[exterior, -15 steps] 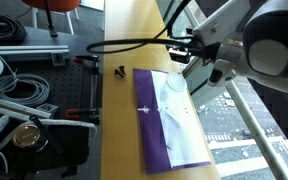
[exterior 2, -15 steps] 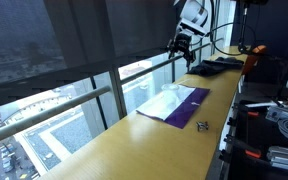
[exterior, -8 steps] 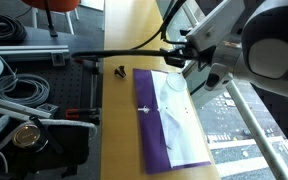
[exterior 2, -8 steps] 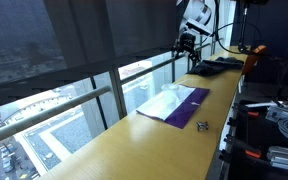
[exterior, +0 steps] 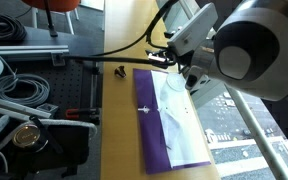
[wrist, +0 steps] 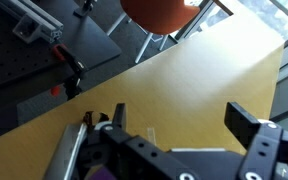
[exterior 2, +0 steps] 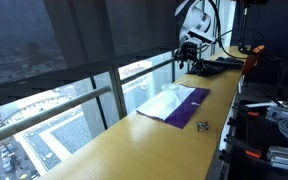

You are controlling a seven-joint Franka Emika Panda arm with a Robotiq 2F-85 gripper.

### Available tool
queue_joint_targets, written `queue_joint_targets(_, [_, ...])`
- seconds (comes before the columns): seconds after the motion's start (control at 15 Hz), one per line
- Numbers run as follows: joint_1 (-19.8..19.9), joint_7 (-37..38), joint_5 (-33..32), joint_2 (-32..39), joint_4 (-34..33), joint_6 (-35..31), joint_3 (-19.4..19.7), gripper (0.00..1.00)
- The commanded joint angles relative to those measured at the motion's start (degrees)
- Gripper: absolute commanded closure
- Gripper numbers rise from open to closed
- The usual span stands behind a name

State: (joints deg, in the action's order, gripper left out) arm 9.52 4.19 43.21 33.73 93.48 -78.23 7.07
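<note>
As the arm leans in over the long pale wooden table [exterior: 124,110], its tool [exterior: 166,60] hangs in the air above the far end of a purple rectangular cloth [exterior: 159,135], touching nothing. In the wrist view the tool [wrist: 182,125] has its two dark fingers [wrist: 249,125] spread wide apart, with only bare wood showing between them; it has hold of nothing.

The purple rectangular cloth lies flat along the table's window edge, and a crumpled white sheet [exterior: 180,108] sits on top of it, covering most of its window side. In both exterior views the tool [exterior 2: 187,62] is clear of the cloth [exterior 2: 187,103] and the sheet [exterior 2: 162,100], up over the end nearest the arm.

A small black clip-like piece [exterior: 118,71] lies on the wood just off the cloth's corner, on the room side; from the opposite angle it [exterior 2: 201,125] sits near the table's edge. A thick black cable [exterior: 119,45] runs across the table to the arm. An orange chair seat [wrist: 159,15] shows beyond the table in the wrist view. Any printing on these things is too small to read.
</note>
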Motion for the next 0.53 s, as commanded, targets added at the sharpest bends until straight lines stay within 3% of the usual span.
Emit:
queue_joint_targets(0.0, [-0.25,-0.87,-1.93,0.37,0.79,-1.40,-0.22,0.00])
queue_joint_targets(0.13, [-0.26,-1.04,-2.33,0.84,1.02,-1.77,-0.29,0.00])
queue_joint_targets(0.2, [-0.31,-1.06,-2.59,1.12,1.05,-1.93,-0.36,0.06])
queue_joint_targets(0.27, [-0.30,-1.07,-2.66,1.49,0.96,-2.03,-0.38,0.28])
queue_joint_targets(0.4, [-0.25,-1.03,-2.59,2.07,0.89,-2.31,-0.38,0.31])
queue_joint_targets(0.47, [-0.18,-1.11,-2.61,2.27,0.88,-2.60,-0.38,0.39])
